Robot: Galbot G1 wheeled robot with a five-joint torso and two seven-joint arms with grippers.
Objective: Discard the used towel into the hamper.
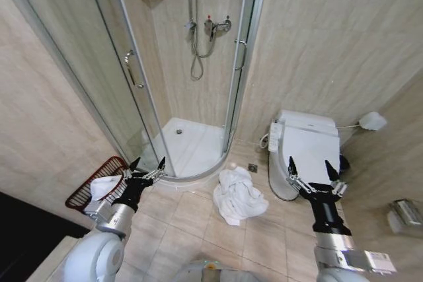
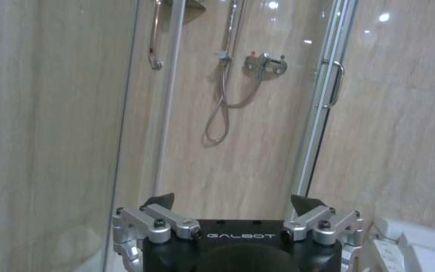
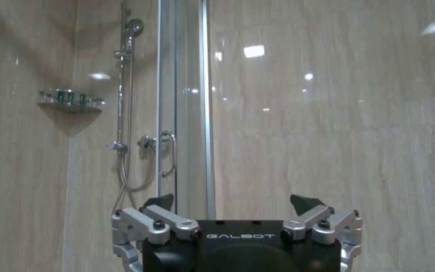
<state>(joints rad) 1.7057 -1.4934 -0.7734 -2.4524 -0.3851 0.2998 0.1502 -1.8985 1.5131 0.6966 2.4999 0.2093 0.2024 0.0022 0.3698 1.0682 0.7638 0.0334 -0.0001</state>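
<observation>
Two grippers, left (image 1: 147, 165) and right (image 1: 310, 169), jaws released; crumpled white towel (image 1: 239, 194) ungrasped on floor tiles (image 1: 192, 226); approach pending, then carry to hamper (image 1: 82, 193).

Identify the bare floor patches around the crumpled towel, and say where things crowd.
Bare tile lies between the towel and the left hand, and below the towel. It is crowded at the toilet, and the hamper already holds white cloth.

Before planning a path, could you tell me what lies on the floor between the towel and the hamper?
In the head view, bare floor tiles and the left gripper separate the towel from the hamper.
</observation>
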